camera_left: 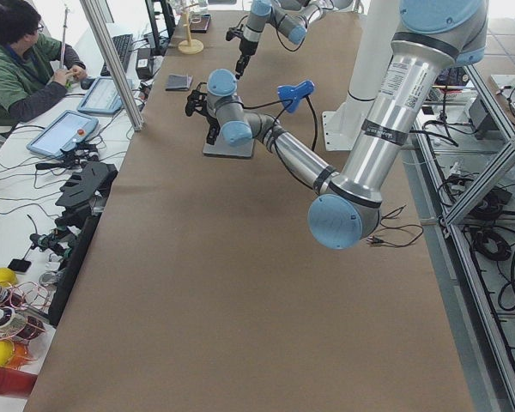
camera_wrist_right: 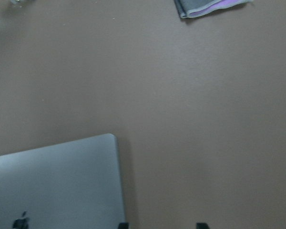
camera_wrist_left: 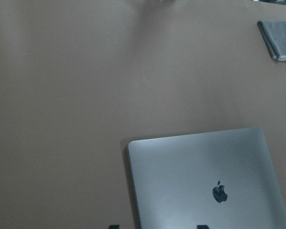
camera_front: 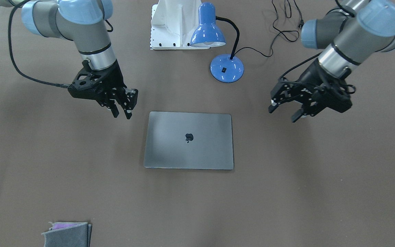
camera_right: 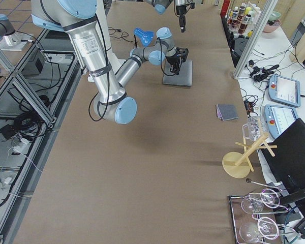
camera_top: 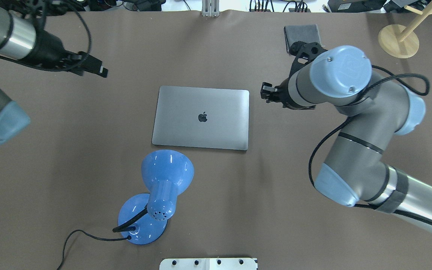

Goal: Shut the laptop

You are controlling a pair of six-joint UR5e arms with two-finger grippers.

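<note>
Grey laptop [camera_front: 189,140] closed flat on bench [camera_front: 197,206] | front camera: left pincer [camera_front: 283,114] 2 o'clock, right pincer [camera_front: 122,116] 10 o'clock | both agape, empty

A robotics lab: an operator [camera_left: 21,69] sits upper left at a cluttered bench with teach pendants [camera_left: 62,132]; aluminium framing [camera_left: 485,184] and loose cables [camera_left: 496,245] run along the desk [camera_left: 240,300].

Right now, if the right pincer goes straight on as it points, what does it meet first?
Probably bare table, just beside the closed laptop: the right wrist view shows brown surface ahead of the right pincer, the lid off to one side. Depth is unclear.
</note>
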